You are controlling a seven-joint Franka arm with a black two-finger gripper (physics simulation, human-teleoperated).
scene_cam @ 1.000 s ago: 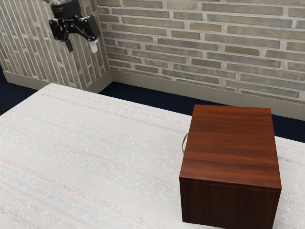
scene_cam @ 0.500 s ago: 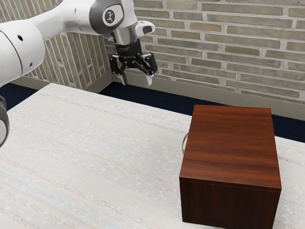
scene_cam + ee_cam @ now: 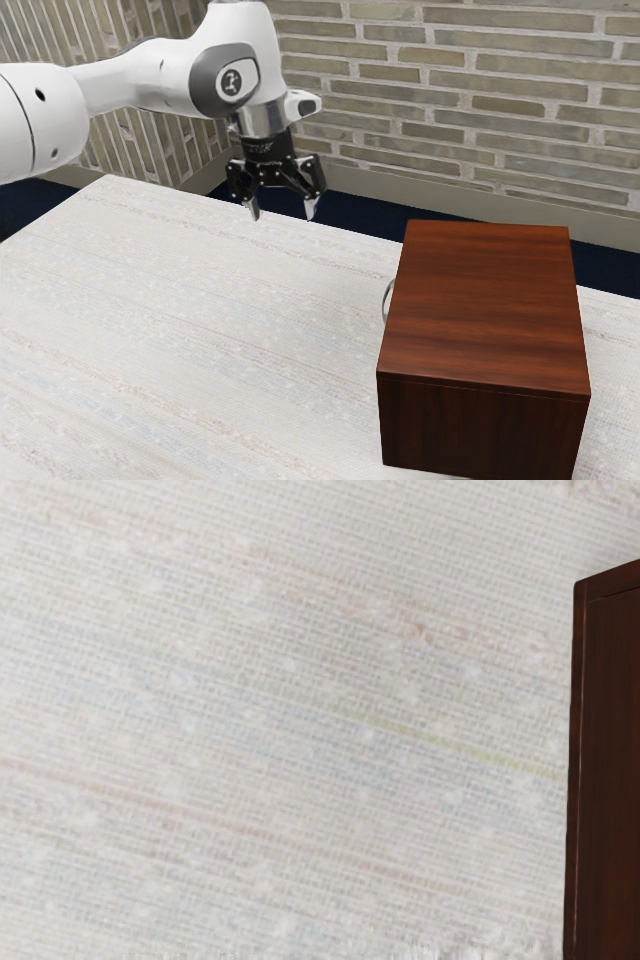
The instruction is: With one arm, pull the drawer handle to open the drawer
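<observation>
A dark brown wooden drawer box (image 3: pixel 487 345) stands on the pale table (image 3: pixel 180 330) at the exterior view's right. Its grey metal handle (image 3: pixel 386 298) juts from the side facing the arm, and the drawer looks closed. My gripper (image 3: pixel 281 210) hangs open above the table's far edge, up and to the exterior view's left of the box, with nothing between its fingers. In the wrist view a strip of the box (image 3: pixel 605 770) shows beside the woven tabletop (image 3: pixel 280 730).
A brick wall (image 3: pixel 450 90) runs behind the table, with dark blue floor (image 3: pixel 330 205) between them. The white arm (image 3: pixel 120 75) reaches in from the exterior view's upper left. Open tabletop lies between the gripper and the box.
My arm has swung in from the upper left and come down toward the table's far edge, the gripper staying open. The box has not moved.
</observation>
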